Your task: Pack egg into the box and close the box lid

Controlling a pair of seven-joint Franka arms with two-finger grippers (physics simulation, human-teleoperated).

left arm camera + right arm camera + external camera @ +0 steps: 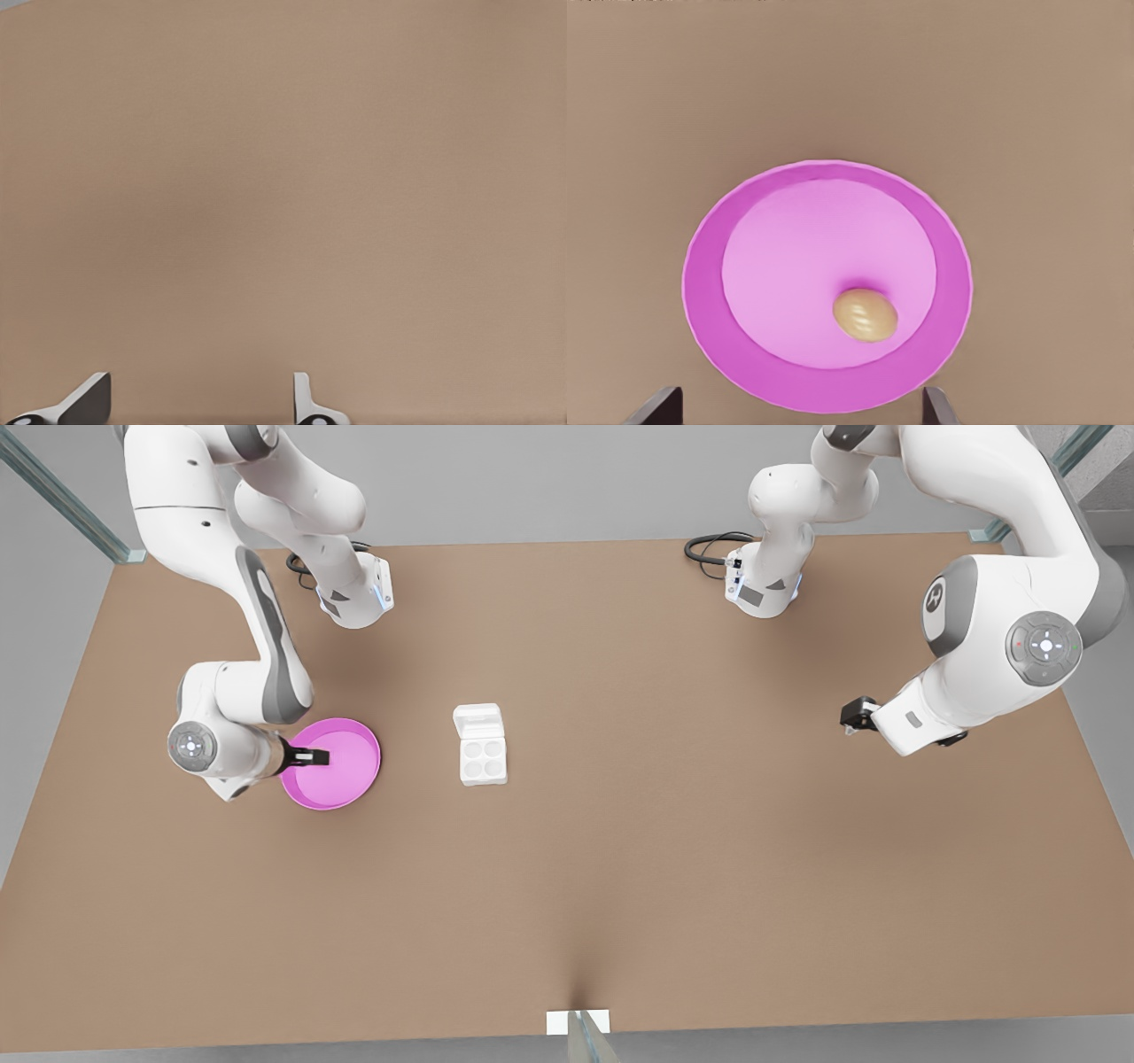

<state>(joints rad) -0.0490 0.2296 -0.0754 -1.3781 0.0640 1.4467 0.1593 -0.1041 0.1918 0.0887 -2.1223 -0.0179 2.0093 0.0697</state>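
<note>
A tan-brown egg [866, 314] lies inside the round pink dish [702, 292], off its middle. My right gripper [797, 414] hangs open above that dish, its fingers set wide apart and touching nothing. In the front view this right gripper [310, 758] reaches over the dish [354, 775] at the front view's left. The white box [484, 762] stands mid-table to the right of the dish, all four cups bare. Its lid [478, 718] lies folded back, open, on the far side. My left gripper [855, 715] waits open at the front view's right, above bare table, its fingertips [89, 398] apart.
The brown table [620, 850] stretches wide around the box and dish. Both arm bases [359, 598] stand along the far edge, with black cables [709, 545] beside them. A small white tab [578, 1021] sits at the near edge.
</note>
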